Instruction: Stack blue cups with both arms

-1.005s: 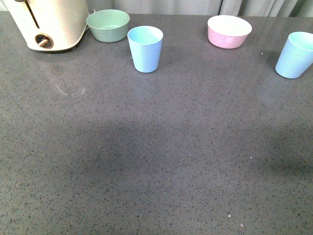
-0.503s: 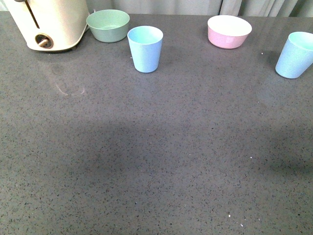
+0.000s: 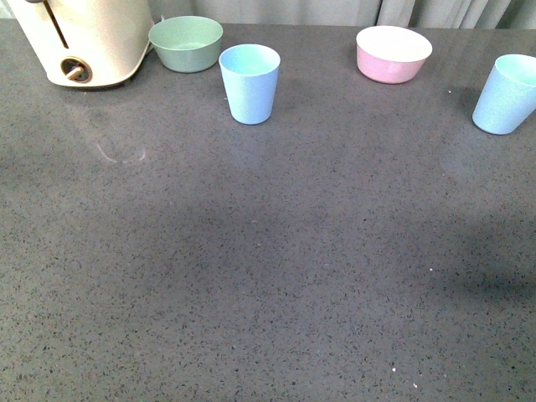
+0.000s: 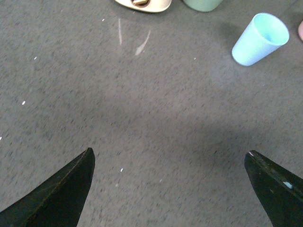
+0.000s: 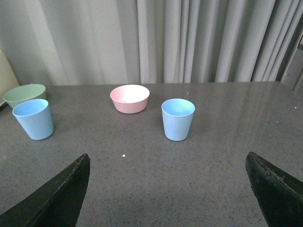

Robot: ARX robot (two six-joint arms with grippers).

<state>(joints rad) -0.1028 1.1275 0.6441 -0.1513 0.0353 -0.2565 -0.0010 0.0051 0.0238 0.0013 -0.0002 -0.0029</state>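
Two pale blue cups stand upright on the grey countertop. One blue cup (image 3: 249,84) is at the back centre-left; it also shows in the left wrist view (image 4: 259,39) and the right wrist view (image 5: 34,118). The other blue cup (image 3: 507,94) is at the far right edge; it shows in the right wrist view (image 5: 178,119). Neither arm shows in the front view. My left gripper (image 4: 169,161) is open and empty above bare counter, well short of the cup. My right gripper (image 5: 168,163) is open and empty, facing the right cup from a distance.
A cream appliance (image 3: 79,42) stands at the back left. A mint-green bowl (image 3: 186,43) sits beside it, close to the left cup. A pink bowl (image 3: 394,54) sits at the back between the cups. Grey curtains (image 5: 156,40) hang behind the counter.
Nothing on the counter has moved. The front view has shifted by a pixel or two, no more.
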